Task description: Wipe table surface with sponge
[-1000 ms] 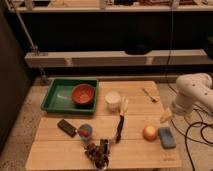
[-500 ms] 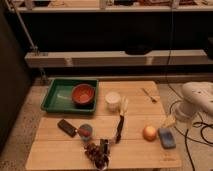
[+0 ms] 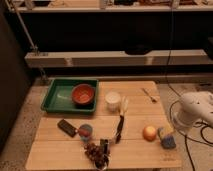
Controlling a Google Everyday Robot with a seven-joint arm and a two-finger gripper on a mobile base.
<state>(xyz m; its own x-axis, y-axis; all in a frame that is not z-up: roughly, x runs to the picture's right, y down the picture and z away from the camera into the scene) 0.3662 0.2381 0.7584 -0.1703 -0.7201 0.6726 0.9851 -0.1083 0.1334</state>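
Observation:
The table surface is a light tan planked top filling the middle of the camera view. The sponge, a small blue-grey block, lies flat near the right edge, just right of an onion. My white arm reaches in from the right side of the table. Its gripper hangs open just above the far end of the sponge, holding nothing. The arm's bulk hides most of the gripper.
A green tray at the back left holds a red bowl. A white cup, a dark flat block, a small blue-grey cup, a dark brush, a dark cluster and a spoon lie on the table. Shelving runs behind.
The arm has come down and forward along the table's right side, bringing the gripper closer over the sponge. Nothing on the table has moved.

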